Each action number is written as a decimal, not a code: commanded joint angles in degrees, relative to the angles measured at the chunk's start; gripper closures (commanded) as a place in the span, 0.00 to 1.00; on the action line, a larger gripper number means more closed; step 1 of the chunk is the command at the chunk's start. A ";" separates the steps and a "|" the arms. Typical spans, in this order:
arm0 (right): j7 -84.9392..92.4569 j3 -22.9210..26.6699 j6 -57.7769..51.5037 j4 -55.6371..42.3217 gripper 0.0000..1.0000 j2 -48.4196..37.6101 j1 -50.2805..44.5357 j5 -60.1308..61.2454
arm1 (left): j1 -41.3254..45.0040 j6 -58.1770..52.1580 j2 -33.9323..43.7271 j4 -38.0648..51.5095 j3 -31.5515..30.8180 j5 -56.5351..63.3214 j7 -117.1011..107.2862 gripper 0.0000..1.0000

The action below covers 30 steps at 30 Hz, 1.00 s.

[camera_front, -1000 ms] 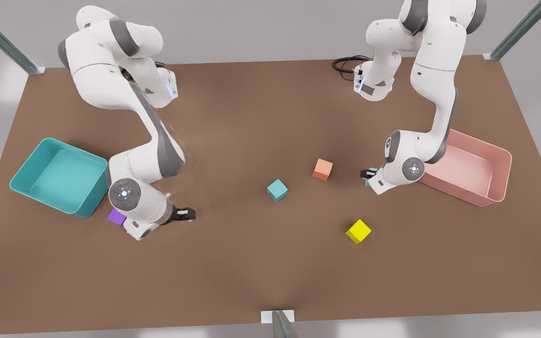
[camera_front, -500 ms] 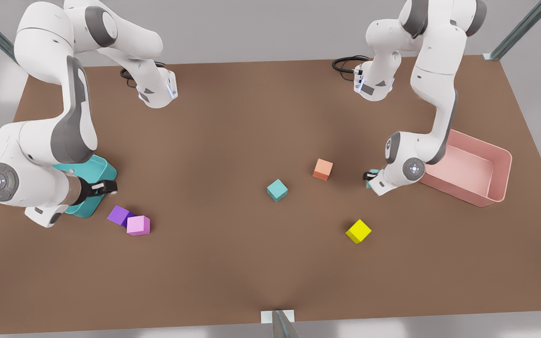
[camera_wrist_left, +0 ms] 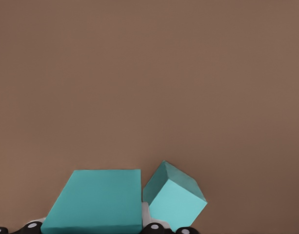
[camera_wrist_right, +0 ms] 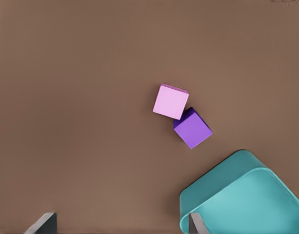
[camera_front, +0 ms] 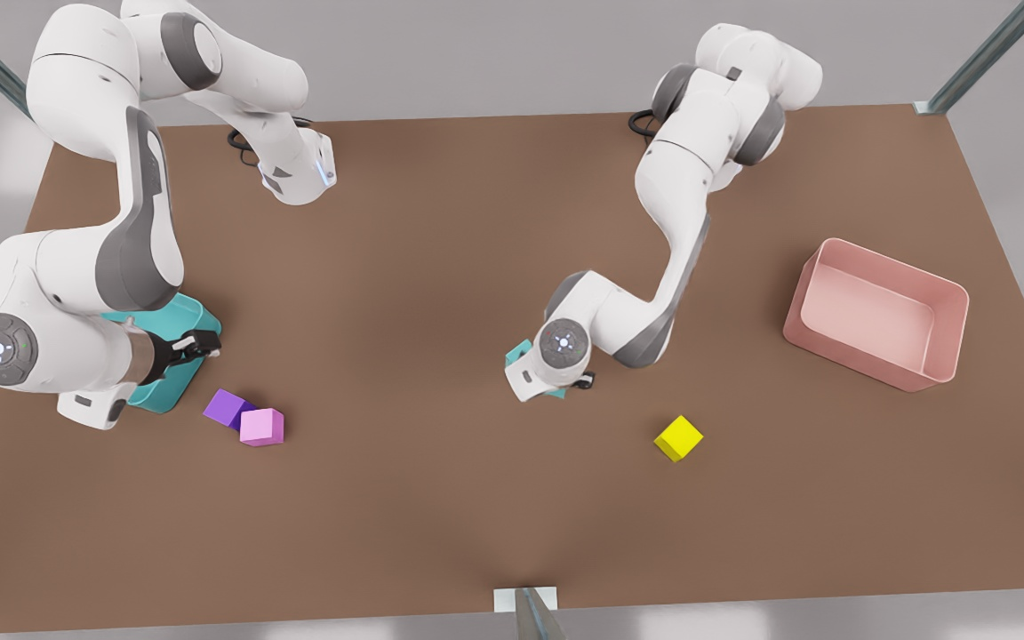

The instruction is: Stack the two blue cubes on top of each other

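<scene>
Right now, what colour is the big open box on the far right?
Pale pink, clearest in the front view.

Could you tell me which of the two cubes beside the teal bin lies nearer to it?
The dark purple cube; the light pink cube lies on its far side, away from the teal bin.

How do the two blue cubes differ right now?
The held blue cube sits between the left gripper's fingers; the free blue cube stands beside it, ungripped. The held one faces the wrist camera squarely; the free one is turned cornerwise. Both are matte teal. The right gripper waits by the teal bin.
</scene>
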<state>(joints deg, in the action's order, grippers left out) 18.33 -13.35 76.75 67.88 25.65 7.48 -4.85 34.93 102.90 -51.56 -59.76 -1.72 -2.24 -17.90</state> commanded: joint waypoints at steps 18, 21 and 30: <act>7.08 -0.01 -0.20 0.06 0.00 0.01 -0.10 0.02 | 4.62 -0.69 -0.91 -1.85 -2.50 -3.65 -34.66 0.51; 6.90 -0.10 -0.20 0.06 0.00 0.10 -0.18 0.02 | 4.18 -1.83 -0.91 -2.46 -2.59 -3.65 -34.66 0.51; 6.55 -0.10 -0.20 0.41 0.00 0.19 -0.45 0.02 | 3.66 -2.18 -0.91 -2.81 -2.59 -3.82 -34.57 0.47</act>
<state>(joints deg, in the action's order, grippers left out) 23.98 -13.43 76.60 68.25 25.92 7.04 -4.87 38.71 100.80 -52.56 -62.56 -4.30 -5.52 -46.04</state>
